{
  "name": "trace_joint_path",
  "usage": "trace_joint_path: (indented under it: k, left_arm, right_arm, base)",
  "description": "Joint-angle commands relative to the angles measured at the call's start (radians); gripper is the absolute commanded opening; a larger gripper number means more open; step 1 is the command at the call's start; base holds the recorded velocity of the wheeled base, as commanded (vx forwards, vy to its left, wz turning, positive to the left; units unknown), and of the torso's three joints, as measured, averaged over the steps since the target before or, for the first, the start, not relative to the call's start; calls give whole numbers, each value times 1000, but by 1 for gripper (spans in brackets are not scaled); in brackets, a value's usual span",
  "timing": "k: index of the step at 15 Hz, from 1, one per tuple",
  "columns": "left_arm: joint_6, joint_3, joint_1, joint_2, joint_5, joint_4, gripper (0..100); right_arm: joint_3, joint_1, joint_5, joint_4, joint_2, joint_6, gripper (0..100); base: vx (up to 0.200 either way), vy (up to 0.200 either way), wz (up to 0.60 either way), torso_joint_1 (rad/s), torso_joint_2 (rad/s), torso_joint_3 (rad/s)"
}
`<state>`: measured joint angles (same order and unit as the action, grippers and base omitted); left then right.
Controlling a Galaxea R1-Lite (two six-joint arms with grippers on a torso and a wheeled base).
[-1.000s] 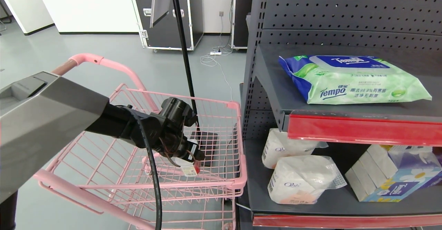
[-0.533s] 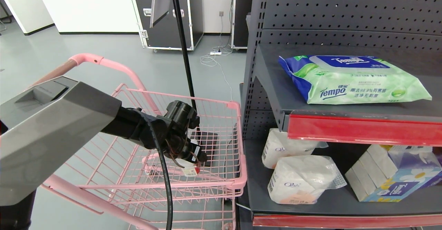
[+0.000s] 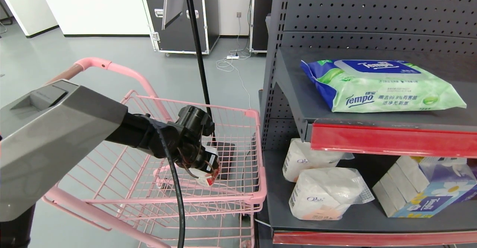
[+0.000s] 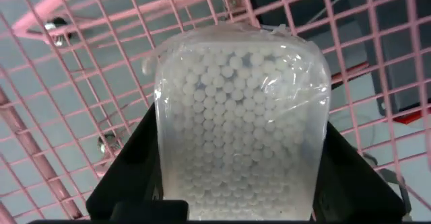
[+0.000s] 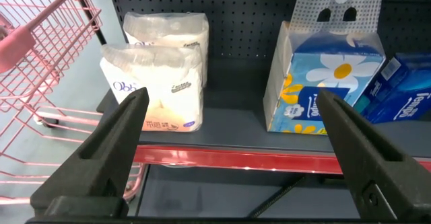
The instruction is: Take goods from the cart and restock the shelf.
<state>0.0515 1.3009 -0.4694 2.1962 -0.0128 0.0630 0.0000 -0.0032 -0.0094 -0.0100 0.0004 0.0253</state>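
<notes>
My left gripper (image 3: 209, 168) is inside the pink cart (image 3: 257, 188), near its right front corner, shut on a clear pack of cotton swabs with a red-and-white label (image 3: 208, 176). In the left wrist view the pack (image 4: 242, 116) sits between the black fingers (image 4: 135, 163), with the cart's wire floor behind it. My right gripper (image 5: 232, 153) stands open and holds nothing, facing the lower shelf (image 5: 229, 133). Ahead of it are white tissue packs (image 5: 158, 83) and a blue flowered tissue box (image 5: 330, 76).
The dark shelf unit (image 3: 294, 88) stands right of the cart; its upper board carries a green wet-wipe pack (image 3: 380, 86). On the lower board (image 3: 279, 203) lie two white tissue packs (image 3: 324, 192) and blue tissue boxes (image 3: 428, 192). A black stand pole (image 3: 197, 50) rises behind the cart.
The left arm dipped toward the cart floor, then its gripper closed. The pack now tilts in its hold.
</notes>
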Motion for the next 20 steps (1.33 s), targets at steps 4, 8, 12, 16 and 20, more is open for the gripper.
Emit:
trace_joint_path:
  k: [4,8,12,16,20]
  left_arm:
    - [-1,26,81,-268,48,1,0]
    - [1,-101,172,-701,83,38,0]
    - [2,-344,229,-1127,85,43,0]
    - [10,-558,230,-1460,74,41,0]
    - [53,-614,230,-1615,57,43,0]
  right_arm:
    - [0,0,0,-1,0,1,100]
    - [0,0,0,-1,0,2,100]
    - [0,0,-1,-1,0,2,100]
    - [0,0,-3,-1,0,1,100]
    - [0,0,-3,-1,0,2,100]
  base:
    - [0,0,0,0,0,0]
    - [0,0,0,0,0,0]
    - [0,0,0,0,0,0]
    - [0,0,0,0,0,0]
    - [0,0,0,9,-40,-27]
